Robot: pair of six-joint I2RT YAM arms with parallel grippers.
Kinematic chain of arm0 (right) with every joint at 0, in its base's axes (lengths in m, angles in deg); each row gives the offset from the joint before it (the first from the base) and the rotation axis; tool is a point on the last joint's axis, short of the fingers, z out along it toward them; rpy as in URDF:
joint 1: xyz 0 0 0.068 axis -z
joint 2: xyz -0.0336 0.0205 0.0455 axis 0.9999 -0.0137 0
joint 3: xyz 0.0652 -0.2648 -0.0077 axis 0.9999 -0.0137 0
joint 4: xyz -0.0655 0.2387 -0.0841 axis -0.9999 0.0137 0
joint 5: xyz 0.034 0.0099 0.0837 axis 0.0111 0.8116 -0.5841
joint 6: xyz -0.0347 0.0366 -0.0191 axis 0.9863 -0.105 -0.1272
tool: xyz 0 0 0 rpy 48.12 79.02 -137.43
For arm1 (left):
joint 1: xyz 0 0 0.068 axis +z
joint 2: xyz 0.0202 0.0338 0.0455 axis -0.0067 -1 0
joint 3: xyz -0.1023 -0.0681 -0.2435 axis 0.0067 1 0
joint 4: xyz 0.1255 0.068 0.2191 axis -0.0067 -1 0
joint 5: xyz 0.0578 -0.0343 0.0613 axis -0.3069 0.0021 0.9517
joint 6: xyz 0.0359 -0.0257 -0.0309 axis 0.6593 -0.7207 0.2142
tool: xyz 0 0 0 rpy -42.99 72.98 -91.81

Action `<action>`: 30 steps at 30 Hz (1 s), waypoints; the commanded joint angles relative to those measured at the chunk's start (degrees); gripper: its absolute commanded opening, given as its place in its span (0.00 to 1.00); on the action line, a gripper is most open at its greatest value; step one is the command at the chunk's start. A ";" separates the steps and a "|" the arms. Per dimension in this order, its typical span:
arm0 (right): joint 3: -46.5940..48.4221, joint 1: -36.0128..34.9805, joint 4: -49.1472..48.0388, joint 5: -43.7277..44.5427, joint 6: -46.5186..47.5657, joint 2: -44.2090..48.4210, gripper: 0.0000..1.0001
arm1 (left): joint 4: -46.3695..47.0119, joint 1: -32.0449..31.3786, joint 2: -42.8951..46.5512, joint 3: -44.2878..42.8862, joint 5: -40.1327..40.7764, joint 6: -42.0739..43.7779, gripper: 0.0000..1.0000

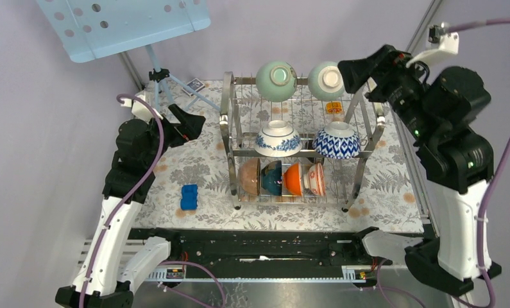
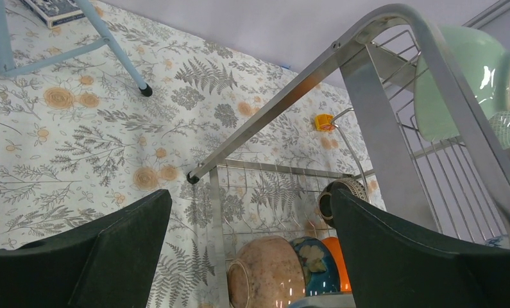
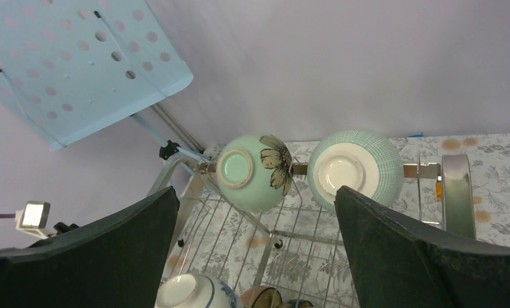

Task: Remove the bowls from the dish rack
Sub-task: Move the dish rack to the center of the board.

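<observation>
The steel dish rack stands mid-table. Two pale green bowls hang on its top rail. Two blue-and-white bowls sit upside down on the upper tier. Brown, teal, orange and red-patterned bowls stand on edge below. My left gripper is open and empty, left of the rack; its wrist view shows the brown bowl. My right gripper is open and empty, beside the right green bowl.
A pale blue perforated stand on a tripod is at the back left. A small blue block lies on the floral cloth left of the rack. A small card lies behind it. An orange clip is on the cloth behind the rack.
</observation>
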 commanded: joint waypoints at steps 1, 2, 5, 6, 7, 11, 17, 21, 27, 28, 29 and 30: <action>8.43 -2.59 7.85 6.30 1.25 -5.33 1.00 | 1.41 -0.53 -1.00 -1.43 -0.77 -0.48 0.99; 9.16 -3.49 8.92 7.54 1.29 -6.02 1.00 | 1.12 -0.64 -1.19 -1.45 -0.48 -0.53 0.99; 6.86 -5.00 10.24 10.23 1.29 -5.11 1.00 | 0.22 -0.64 -1.42 -1.00 1.02 -1.07 0.99; 4.68 -4.99 9.46 10.23 1.08 -3.50 1.00 | -0.06 -0.66 -1.44 -0.75 1.37 -1.23 0.99; 1.54 -4.99 8.27 10.24 0.82 -1.55 1.00 | -0.11 -0.67 -1.31 -0.14 1.60 -1.28 0.99; -11.92 -4.93 0.81 11.82 -1.10 10.08 1.00 | -0.07 -0.64 -0.57 1.29 1.73 -1.89 0.99; -13.63 -4.98 8.42 24.81 -2.78 14.59 1.00 | -0.07 -0.66 -0.33 -0.74 1.08 -2.93 0.99; -15.13 -4.93 10.62 29.09 -3.13 16.23 1.00 | 0.04 -0.66 -1.41 -6.38 1.01 -3.46 0.99; -14.59 -4.93 13.34 31.99 -2.38 15.49 0.95 | -0.96 -2.12 -5.60 -16.20 -4.92 -2.99 0.99; -14.83 -4.94 13.31 31.96 -2.36 15.39 0.94 | -1.87 -3.20 -6.16 -17.66 -4.42 -2.18 0.99; -15.03 -4.98 13.08 31.89 -2.32 15.31 0.93 | -2.91 -4.68 -6.79 -18.98 -3.16 -1.28 0.99; -15.28 -4.99 12.90 31.74 -2.24 15.23 0.91 | -4.03 -6.39 -7.33 -20.41 -1.55 -0.33 0.99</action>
